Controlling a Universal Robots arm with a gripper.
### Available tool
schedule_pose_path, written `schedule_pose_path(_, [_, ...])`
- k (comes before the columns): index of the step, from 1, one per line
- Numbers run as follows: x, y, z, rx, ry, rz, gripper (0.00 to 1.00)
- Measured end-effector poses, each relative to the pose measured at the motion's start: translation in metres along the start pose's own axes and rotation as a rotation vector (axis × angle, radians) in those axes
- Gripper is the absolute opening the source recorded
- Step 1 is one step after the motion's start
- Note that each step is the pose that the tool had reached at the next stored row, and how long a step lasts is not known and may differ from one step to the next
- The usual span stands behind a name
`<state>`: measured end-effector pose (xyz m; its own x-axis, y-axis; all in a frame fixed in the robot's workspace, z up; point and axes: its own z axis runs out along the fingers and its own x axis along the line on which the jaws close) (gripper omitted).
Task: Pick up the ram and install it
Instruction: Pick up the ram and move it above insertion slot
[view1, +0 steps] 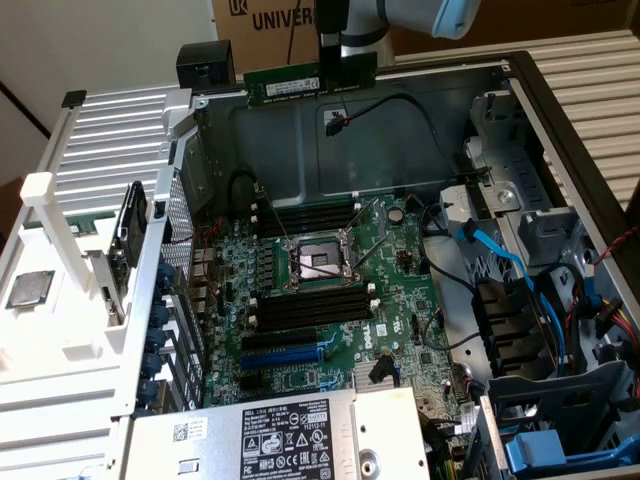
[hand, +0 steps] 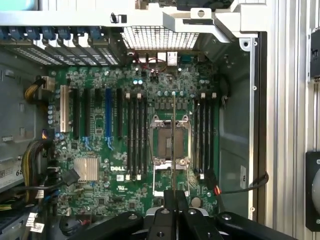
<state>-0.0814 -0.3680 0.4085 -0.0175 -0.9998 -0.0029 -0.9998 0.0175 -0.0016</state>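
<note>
High above the open computer case, my gripper (view1: 338, 78) is shut on the ram (view1: 290, 85), a green stick with a pale label, held level near the case's far wall. Below lies the green motherboard (view1: 400, 250). Black memory slots (view1: 310, 305) with white end clips run on both sides of the CPU socket (view1: 318, 262). In the wrist view the ram (hand: 173, 150) shows edge-on as a thin line rising from my gripper (hand: 175, 199), over the CPU socket (hand: 162, 142), between the memory slots (hand: 136, 137) and another bank of slots (hand: 205, 135).
A power supply (view1: 270, 435) covers the case's near end. Blue cables (view1: 500, 260) and black wires cross the drive bays at the exterior view's right. A blue expansion slot (hand: 108, 120) lies beside the slots. A loose chip (view1: 30, 288) rests on the white panel.
</note>
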Motion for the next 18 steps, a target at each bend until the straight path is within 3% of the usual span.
schedule_pose_path(4, [0.018,-0.0005,0.0032,-0.0056,-0.0083,0.000,0.12])
schedule_pose_path(7, [0.028,-0.0006,0.0062,-0.0055,-0.0092,0.000,0.12])
schedule_pose_path(18, [0.035,0.0025,0.0216,-0.0060,-0.0065,0.000,0.12])
